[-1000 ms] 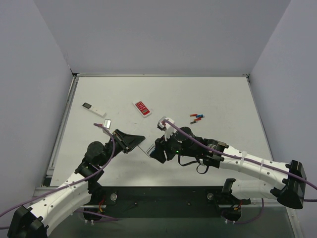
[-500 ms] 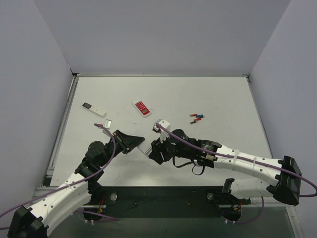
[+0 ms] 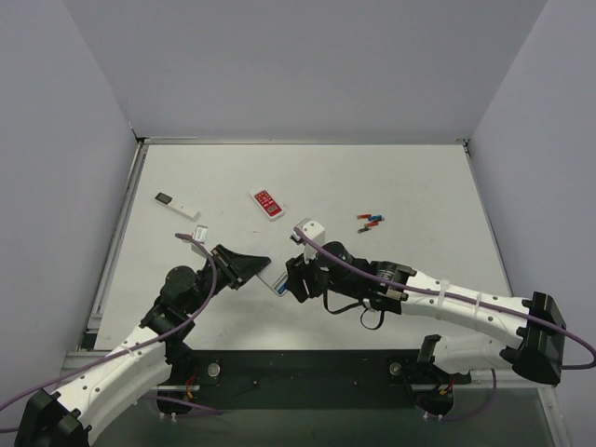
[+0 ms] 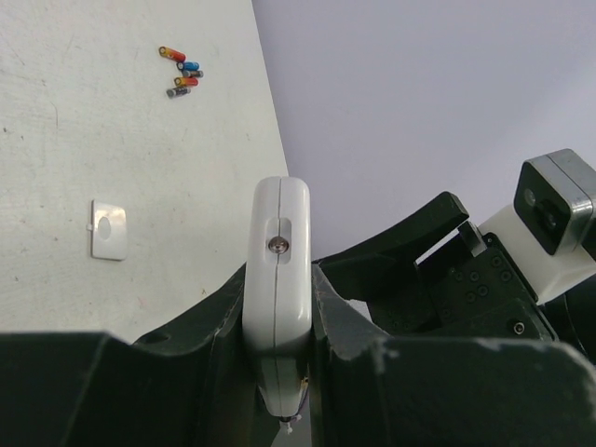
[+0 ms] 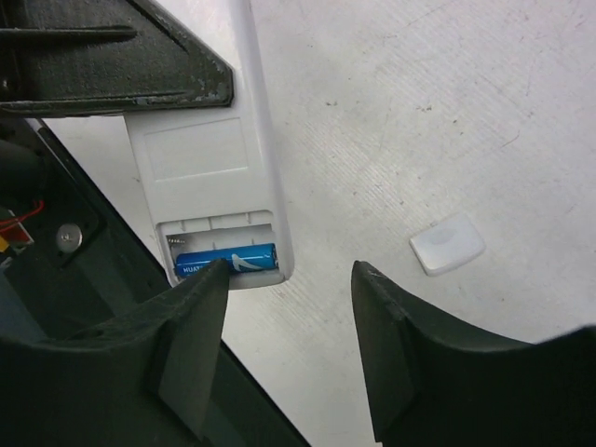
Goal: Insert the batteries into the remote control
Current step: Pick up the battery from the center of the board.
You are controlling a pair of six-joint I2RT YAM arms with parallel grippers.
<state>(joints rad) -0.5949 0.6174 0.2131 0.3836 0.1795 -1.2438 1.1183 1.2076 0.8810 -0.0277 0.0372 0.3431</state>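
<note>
My left gripper is shut on the sides of the white remote control, holding it above the table; it shows edge-on in the left wrist view. In the right wrist view the remote's plain back faces the camera with its compartment uncovered, and one blue battery lies in it. My right gripper is open and empty, its left fingertip at that battery. Another blue battery lies in the small pile of cells on the table.
The white battery cover lies on the table; it also shows in the left wrist view. A red-faced remote and a slim white stick remote lie further back. Red cells and a dark cell are in the pile.
My right arm has shifted only slightly at the remote's open end. The left gripper has held the remote nearly still.
</note>
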